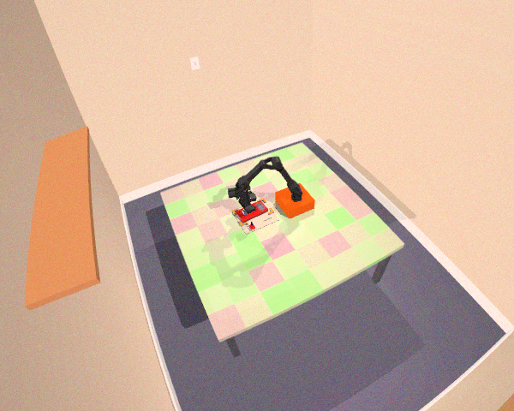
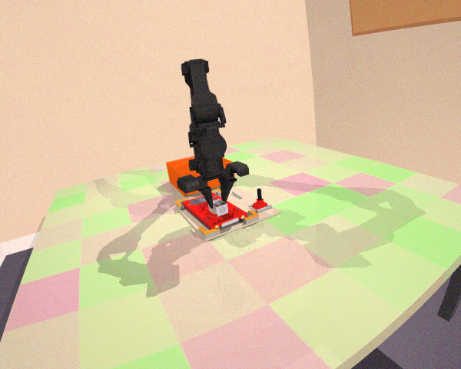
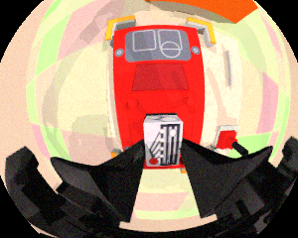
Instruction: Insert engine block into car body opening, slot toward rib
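Pincer (image 2: 219, 200) (image 3: 164, 149) grips the block (image 2: 219, 207) (image 3: 162, 141) — printed stripes show only at the wrist.

A patchwork table (image 1: 292, 282) (image 2: 230, 317) carries (brightly) an orange block (image 1: 294, 204) (image 2: 180, 174) (image 3: 209, 9).

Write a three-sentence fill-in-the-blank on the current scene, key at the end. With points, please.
The claw (image 2: 217, 203) (image 3: 162, 180) is shut on the ____.
The car body (image 1: 248, 216) (image 2: 197, 213) (image 3: 160, 76) under it is coloured ____.
The arm's base stands on an ____ box (image 1: 288, 207) (image 2: 179, 174) (image 3: 223, 7).

Missing words: engine block; red; orange
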Tool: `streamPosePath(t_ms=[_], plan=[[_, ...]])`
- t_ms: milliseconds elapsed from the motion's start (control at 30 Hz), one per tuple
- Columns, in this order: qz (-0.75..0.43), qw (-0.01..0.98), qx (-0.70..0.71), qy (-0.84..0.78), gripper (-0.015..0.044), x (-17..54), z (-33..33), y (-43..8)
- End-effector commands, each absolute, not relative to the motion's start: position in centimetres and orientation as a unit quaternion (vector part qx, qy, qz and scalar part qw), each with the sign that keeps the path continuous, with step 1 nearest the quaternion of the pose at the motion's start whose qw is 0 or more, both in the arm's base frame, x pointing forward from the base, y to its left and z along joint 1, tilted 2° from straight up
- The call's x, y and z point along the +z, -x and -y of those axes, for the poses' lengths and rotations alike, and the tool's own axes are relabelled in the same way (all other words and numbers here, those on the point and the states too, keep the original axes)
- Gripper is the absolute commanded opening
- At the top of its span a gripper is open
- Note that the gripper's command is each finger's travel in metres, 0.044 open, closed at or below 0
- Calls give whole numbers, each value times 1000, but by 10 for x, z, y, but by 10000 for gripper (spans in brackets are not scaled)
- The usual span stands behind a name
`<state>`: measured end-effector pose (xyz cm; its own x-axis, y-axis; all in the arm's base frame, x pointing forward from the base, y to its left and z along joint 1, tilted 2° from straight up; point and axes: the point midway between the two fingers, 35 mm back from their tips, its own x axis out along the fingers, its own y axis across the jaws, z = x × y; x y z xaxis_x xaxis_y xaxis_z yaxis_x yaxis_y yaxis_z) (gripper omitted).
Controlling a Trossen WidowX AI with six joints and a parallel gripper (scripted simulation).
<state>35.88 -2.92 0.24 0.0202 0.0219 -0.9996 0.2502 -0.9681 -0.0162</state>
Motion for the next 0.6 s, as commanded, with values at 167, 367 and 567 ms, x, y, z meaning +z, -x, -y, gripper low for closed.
streamPosePath(t_ms=[167,367,567], plan=[[-95,81,-694,-709,159,0,29,-359],[-96,82,-693,-709,317,1,29,-359],[-96,82,-693,-709,440,1,29,-359]])
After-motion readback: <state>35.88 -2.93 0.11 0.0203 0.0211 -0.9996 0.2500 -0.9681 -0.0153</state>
